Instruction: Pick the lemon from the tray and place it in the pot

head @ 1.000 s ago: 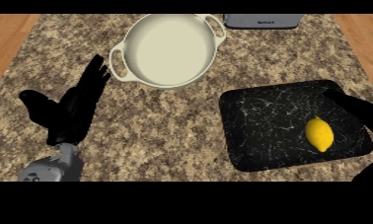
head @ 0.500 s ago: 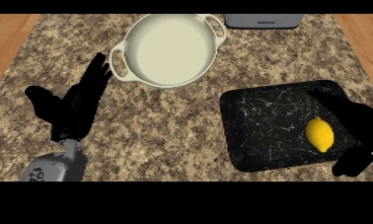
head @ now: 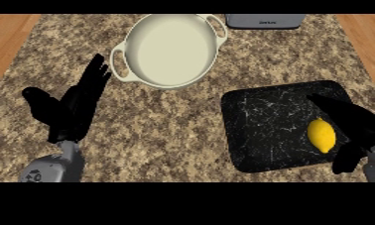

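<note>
A yellow lemon (head: 321, 136) lies on the right side of a black marbled tray (head: 275, 127) at the counter's right. My right hand (head: 351, 122) comes in over the tray's right edge, open, with straight fingers above and beside the lemon and the thumb below it; nothing is curled round the fruit. A cream pot (head: 171, 49) with two handles stands empty at the upper middle. My left hand (head: 71, 107) rests open at the left, fingers pointing up toward the pot's left handle.
A grey appliance (head: 264, 20) sits at the counter's back edge, right of the pot. Wooden floor (head: 15, 35) shows past both side edges of the speckled granite counter (head: 161, 120).
My right hand has come further in from the right edge over the tray, closing in on the lemon. The left hand drifted slightly; the lemon and pot have not moved.
</note>
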You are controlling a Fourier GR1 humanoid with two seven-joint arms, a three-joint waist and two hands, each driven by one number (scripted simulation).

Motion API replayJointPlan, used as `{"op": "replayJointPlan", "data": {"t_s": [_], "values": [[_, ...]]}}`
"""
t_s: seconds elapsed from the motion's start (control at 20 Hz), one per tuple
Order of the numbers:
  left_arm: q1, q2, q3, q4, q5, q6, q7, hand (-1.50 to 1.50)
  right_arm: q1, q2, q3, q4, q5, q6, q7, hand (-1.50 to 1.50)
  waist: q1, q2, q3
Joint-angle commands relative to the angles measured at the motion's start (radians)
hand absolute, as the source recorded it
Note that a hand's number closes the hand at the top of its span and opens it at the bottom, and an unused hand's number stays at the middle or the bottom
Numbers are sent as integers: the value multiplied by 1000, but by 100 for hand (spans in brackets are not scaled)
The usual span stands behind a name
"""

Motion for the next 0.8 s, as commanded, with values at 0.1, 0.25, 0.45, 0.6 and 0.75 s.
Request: {"op": "replayJointPlan", "data": {"t_s": [0.1, 0.25, 0.45, 0.6, 0.75], "values": [[-55, -21, 31, 110, 6, -21, -63, 0, -31, 36, -4, 57, 75, 20, -19, -150, -3, 0, 0], [-9, -32, -24, -6, -49, 10, 12, 0, -49, 35, -10, 172, 122, -51, -108, -150, 0, 0, 0], [-39, -26, 21, 42, -11, -6, -10, 0, -19, 88, -3, 114, 73, -54, -146, 150, -2, 0, 0], [62, -15, 3, -83, -6, -21, 32, 0, -9, 51, -30, 100, 75, -81, -230, 150, 1, -2, 0], [-43, -33, 37, 72, -14, -16, -41, 0, -40, 61, -41, 107, 110, -64, -235, 150, -4, 0, 0]]}}
